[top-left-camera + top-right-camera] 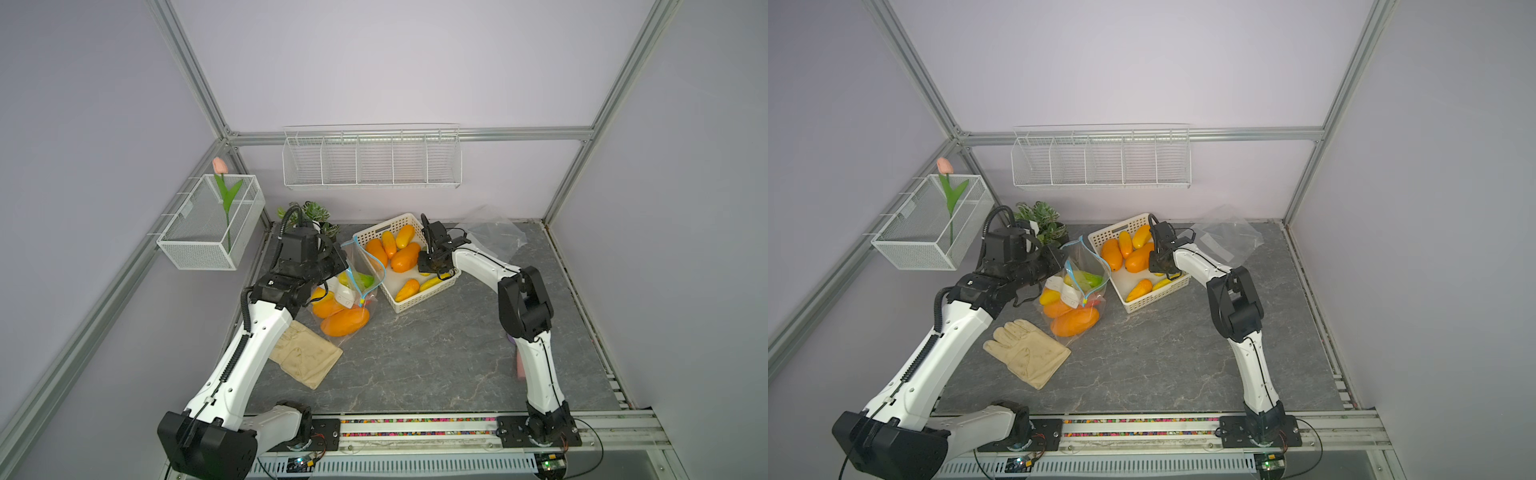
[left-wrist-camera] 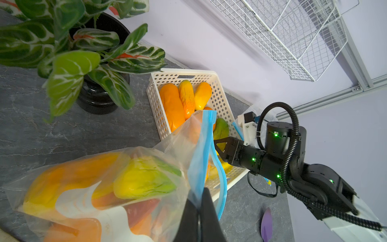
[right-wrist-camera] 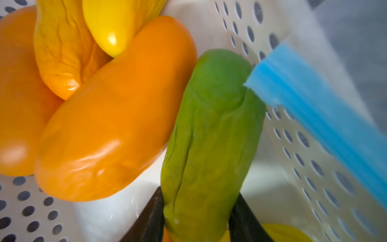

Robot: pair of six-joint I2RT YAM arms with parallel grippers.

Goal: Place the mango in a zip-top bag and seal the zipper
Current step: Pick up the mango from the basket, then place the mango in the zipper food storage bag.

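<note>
1. Picking from white basket (image 2: pixel 156 109): clamped on green mango (image 3: pixel 211 136) with right gripper (image 3: pixel 195 211).
2. Pinched shut on zip-top bag (image 2: pixel 88 188) rim with left gripper (image 2: pixel 199 201), mouth agape.
3. Next: lift clear, carry over the mouth, release.

Both top views look down on the whole desk (image 1: pixel 415 353) from above. Each wrist camera peers close past my jaws; both share the basket (image 2: pixel 156 100).
</note>
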